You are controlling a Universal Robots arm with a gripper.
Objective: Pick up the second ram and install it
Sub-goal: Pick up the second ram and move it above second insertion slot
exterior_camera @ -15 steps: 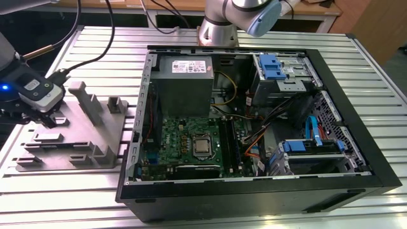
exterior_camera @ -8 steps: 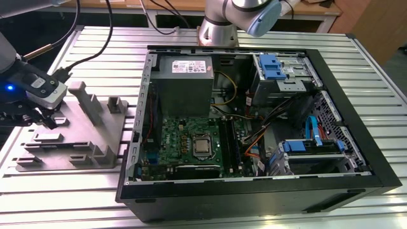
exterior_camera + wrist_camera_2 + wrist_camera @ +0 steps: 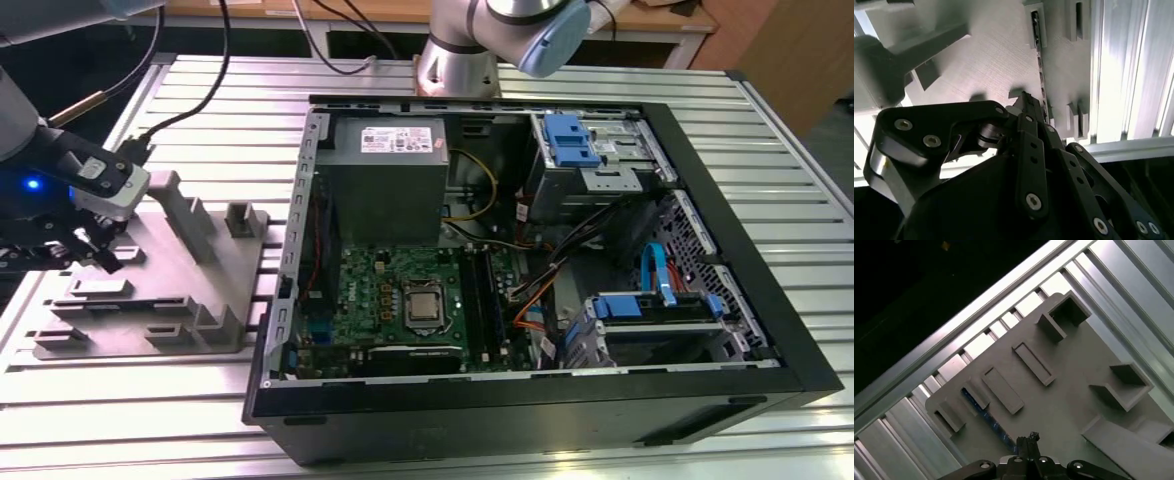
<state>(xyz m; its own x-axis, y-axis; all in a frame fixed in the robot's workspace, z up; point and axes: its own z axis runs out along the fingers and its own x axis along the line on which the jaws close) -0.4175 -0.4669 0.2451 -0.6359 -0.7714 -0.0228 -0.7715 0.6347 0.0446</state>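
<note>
- You have one open black metal computer case point(image 3: 467, 425) in front of you.
- You see one green motherboard point(image 3: 380, 290).
- You see one grey power-supply box point(image 3: 387, 185).
- You count two blue plastic drive brackets point(image 3: 567, 138).
- You have one grey moulded holder tray point(image 3: 200, 280).
- You have one long, thin dark memory stick point(image 3: 985, 416).
- You have one black gripper point(image 3: 1030, 439).

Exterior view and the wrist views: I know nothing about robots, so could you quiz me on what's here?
1. True or false: the gripper hangs over the grey holder tray.
2. In the first wrist view, the second ram lies on: A the holder tray, B the motherboard, C the power supply.
3. What colour are the drive brackets in the computer case?
Key: 1 true; 2 A; 3 blue.
</note>
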